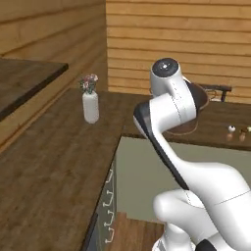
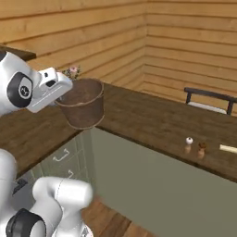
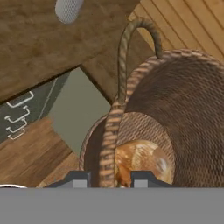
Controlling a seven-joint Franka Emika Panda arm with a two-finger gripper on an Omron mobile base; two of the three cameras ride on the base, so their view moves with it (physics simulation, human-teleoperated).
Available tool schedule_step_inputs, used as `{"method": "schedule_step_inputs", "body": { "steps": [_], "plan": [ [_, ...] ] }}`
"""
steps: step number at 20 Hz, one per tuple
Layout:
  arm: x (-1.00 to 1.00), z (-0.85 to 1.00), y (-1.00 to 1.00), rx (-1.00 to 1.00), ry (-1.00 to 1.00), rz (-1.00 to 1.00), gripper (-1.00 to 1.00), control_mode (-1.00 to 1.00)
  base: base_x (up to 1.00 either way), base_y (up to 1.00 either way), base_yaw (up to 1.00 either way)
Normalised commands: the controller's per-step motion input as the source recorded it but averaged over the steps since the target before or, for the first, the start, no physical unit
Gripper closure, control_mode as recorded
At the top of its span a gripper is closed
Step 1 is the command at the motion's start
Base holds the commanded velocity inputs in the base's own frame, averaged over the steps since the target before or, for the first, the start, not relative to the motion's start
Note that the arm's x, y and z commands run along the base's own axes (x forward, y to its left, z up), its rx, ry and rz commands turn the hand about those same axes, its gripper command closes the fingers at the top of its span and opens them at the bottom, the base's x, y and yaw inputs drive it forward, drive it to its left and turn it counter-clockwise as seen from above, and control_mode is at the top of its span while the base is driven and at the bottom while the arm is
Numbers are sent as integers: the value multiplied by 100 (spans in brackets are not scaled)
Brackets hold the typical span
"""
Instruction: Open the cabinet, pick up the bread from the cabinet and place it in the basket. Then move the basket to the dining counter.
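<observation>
Dark wooden desk [image 2: 152, 120] lies below the basket [image 2: 83, 107]; fingers [image 3: 109, 178] seemingly clamp its rim, bread [image 3: 142, 161] resting inside on the bottom.

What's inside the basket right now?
The bread lies on the bottom of the basket. The rim and the gripper on it cover part of the floor.

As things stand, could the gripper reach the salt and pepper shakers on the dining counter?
Probably not: the gripper is shut on the basket rim, and the shakers stand well along the counter.
</observation>
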Motion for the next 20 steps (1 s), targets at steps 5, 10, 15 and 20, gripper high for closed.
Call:
{"method": "schedule_step_inputs", "body": {
  "steps": [5,10,15,20],
  "plan": [
    [0,0,0,0,0,0,100,100,48,-37,-50],
    [0,0,0,0,0,0,100,100,98,0,-38],
    [0,0,0,0,0,0,100,100,52,0,-34],
    [44,-11,0,2,3,-9,100,-100,15,0,-12]
  ]
}}
